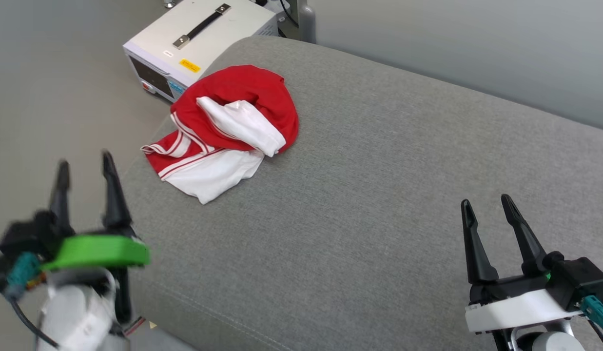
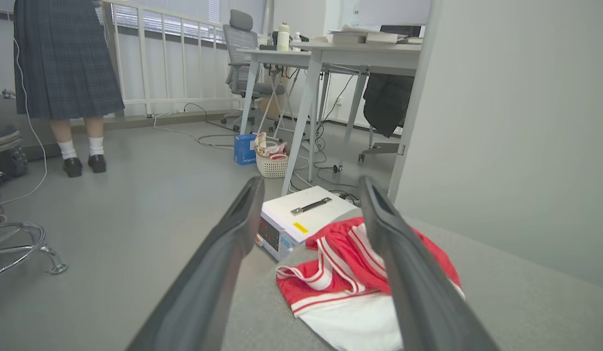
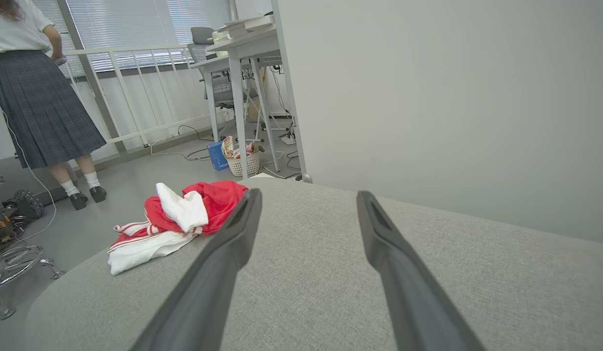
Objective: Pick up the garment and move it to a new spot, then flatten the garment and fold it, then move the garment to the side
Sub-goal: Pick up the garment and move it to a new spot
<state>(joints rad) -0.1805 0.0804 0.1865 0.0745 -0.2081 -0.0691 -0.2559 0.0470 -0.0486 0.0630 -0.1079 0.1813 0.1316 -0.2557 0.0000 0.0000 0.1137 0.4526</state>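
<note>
The garment (image 1: 255, 95) lies crumpled, red folds over what seem white sleeves.

The worktop (image 1: 379, 204) is covered with grey woven fabric and has a rounded corner and a seam along the near edge. The garment (image 1: 223, 131) lies crumpled on it near that corner, red with white parts and striped trim.

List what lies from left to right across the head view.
left end effector → garment → right end effector
</note>
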